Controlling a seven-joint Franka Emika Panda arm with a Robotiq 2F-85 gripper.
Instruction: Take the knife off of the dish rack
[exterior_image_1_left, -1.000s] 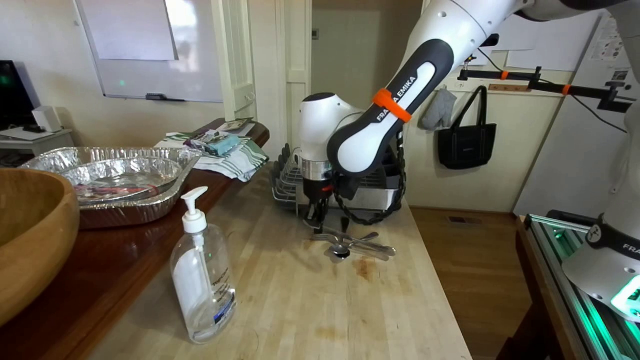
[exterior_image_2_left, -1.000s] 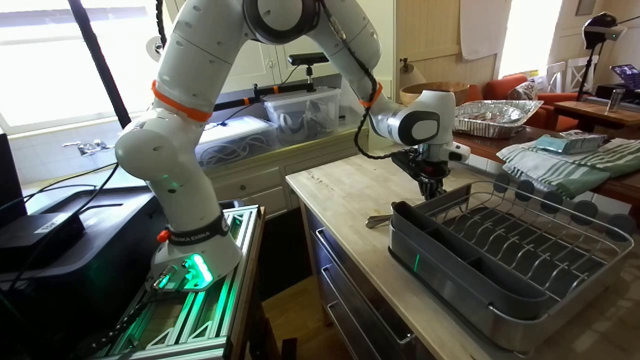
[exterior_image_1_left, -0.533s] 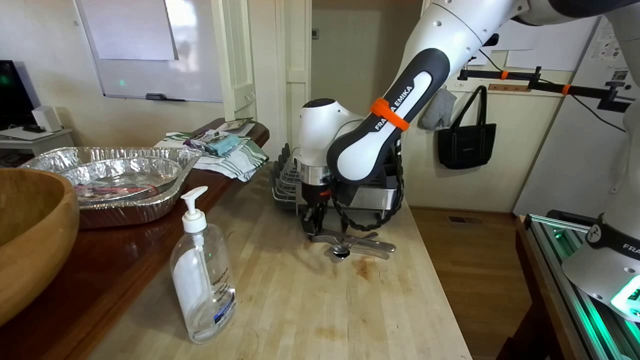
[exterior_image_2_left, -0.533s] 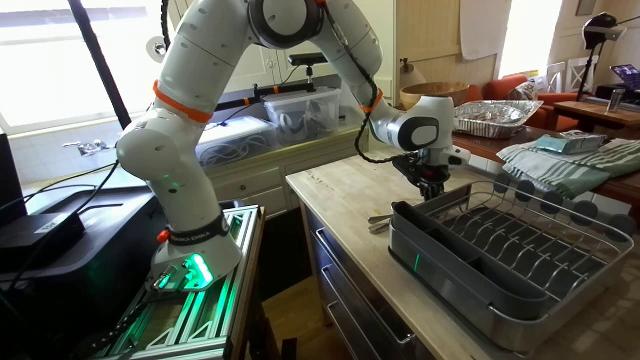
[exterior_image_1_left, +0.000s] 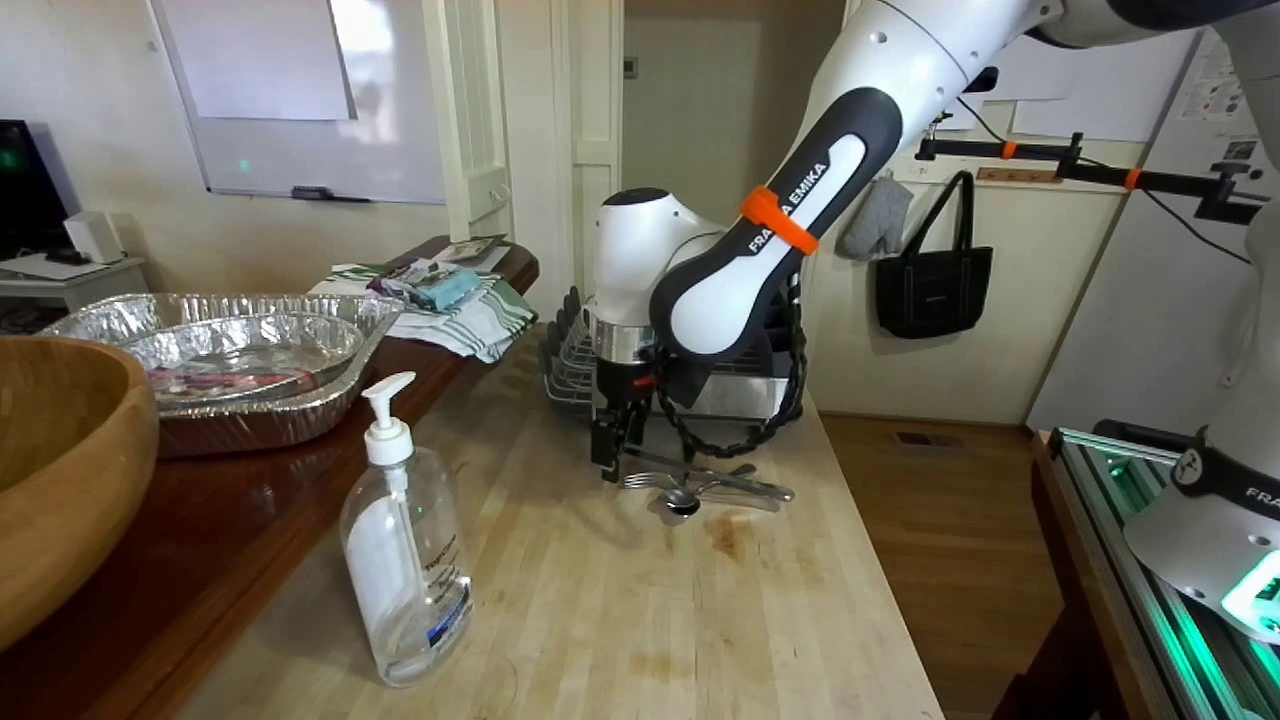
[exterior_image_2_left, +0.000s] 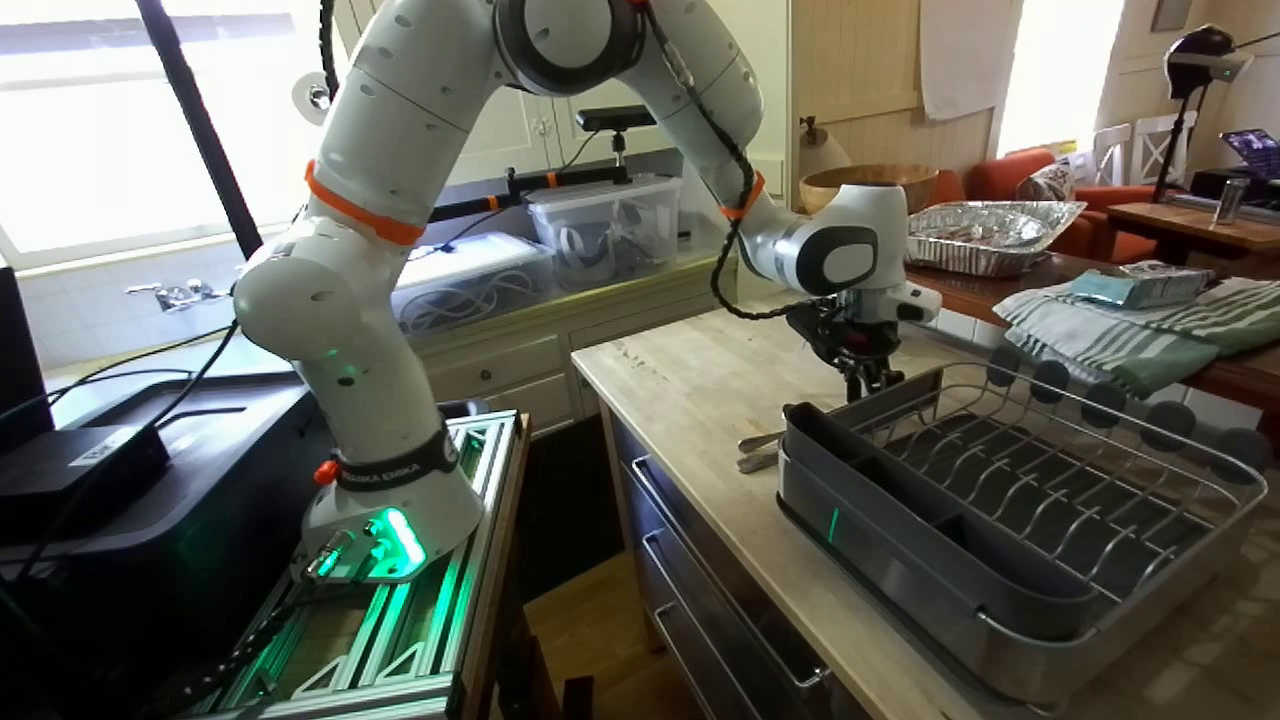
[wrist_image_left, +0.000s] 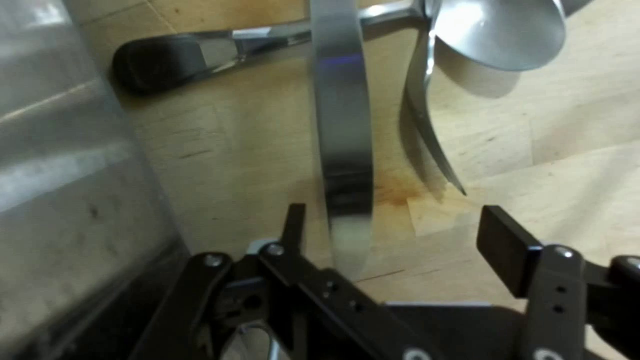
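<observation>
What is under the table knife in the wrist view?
The spoon's handle crosses beneath the table knife, showing on both sides of it; wooden countertop shows alongside. Anything directly below the knife, including that stretch of handle, is covered.

Glossy metal knife (wrist_image_left: 344, 115); wooden worktop (exterior_image_1_left: 560, 600)

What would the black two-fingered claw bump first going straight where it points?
Probably the pale flat wooden countertop; in the wrist view the claw seems to straddle the long silver metal knife. Depth's unclear; the knife could come first.
</observation>
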